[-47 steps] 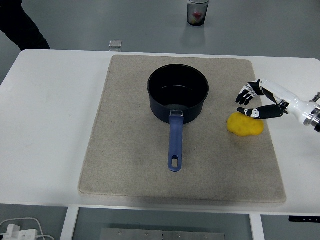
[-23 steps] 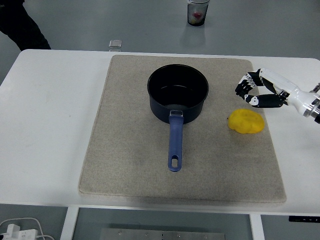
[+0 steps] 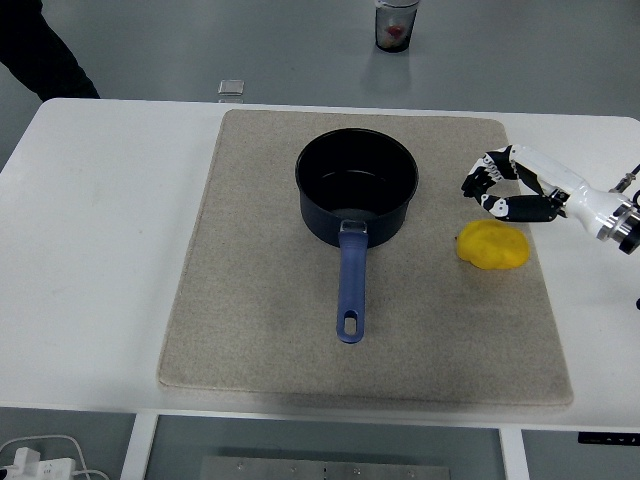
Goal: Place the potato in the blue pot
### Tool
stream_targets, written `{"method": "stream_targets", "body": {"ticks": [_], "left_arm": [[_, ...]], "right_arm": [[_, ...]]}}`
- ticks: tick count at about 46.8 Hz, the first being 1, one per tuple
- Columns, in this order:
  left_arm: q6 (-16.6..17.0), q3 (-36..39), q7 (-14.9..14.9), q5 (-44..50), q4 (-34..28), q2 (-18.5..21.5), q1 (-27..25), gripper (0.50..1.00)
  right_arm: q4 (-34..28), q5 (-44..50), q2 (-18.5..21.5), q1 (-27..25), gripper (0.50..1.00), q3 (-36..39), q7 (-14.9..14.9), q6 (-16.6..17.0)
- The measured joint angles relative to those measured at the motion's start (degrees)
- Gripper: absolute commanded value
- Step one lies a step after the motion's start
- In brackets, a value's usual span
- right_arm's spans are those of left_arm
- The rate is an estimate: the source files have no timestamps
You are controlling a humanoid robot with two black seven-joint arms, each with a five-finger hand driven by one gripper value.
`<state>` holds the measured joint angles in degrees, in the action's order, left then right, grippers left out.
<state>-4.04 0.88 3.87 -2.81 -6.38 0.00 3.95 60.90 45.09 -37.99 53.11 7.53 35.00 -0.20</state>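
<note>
The yellow potato [image 3: 492, 246] lies on the beige mat [image 3: 250, 300], to the right of the blue pot [image 3: 356, 196]. The pot stands upright with nothing inside it, and its blue handle [image 3: 351, 285] points toward the table's near edge. My right hand [image 3: 483, 189] hovers just above and behind the potato, a small gap apart from it. Its fingers [image 3: 478, 183] are curled and hold nothing. The left arm is out of view.
A clear cup [image 3: 396, 24] with something red in it stands on the floor beyond the table. A small clear object [image 3: 231, 89] sits at the table's far edge. A person's dark sleeve [image 3: 40, 50] shows at the top left. A white plug [image 3: 25, 464] lies below the table.
My right hand has lifted off the potato and moved up and slightly left, with its fingers opening partway. The potato has stayed on the mat.
</note>
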Motion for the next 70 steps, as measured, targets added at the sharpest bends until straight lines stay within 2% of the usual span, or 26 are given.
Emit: {"method": "stream_targets", "body": {"ticks": [8,20,27,45,58,70], "left_arm": [[0.0,0.0,0.0,0.0,0.0,0.0,0.0,0.996],[0.0,0.0,0.0,0.0,0.0,0.0,0.0,0.996],[0.0,0.0,0.0,0.0,0.0,0.0,0.0,0.996],[0.0,0.1,0.0,0.0,0.0,0.0,0.0,0.996],[0.0,0.0,0.0,0.0,0.0,0.0,0.0,0.996],[0.0,0.0,0.0,0.0,0.0,0.0,0.0,0.996]], "right_arm": [[0.5,0.0,-0.1,0.0,0.793,0.1,0.0,1.1],[1.2,1.5,-2.8,0.7,0.805,-2.2,0.0,6.8],[1.8,4.1,-4.4,1.2,0.805,-3.5,0.0,7.4],[1.3,7.5,-4.6,1.3,0.805,-5.1,0.0,6.5],[-1.3,9.0,-3.8,1.0,0.805,-6.2,0.0,3.2],[-3.1,11.0,-3.4,0.8,0.803,-6.7,0.0,2.2]]}}
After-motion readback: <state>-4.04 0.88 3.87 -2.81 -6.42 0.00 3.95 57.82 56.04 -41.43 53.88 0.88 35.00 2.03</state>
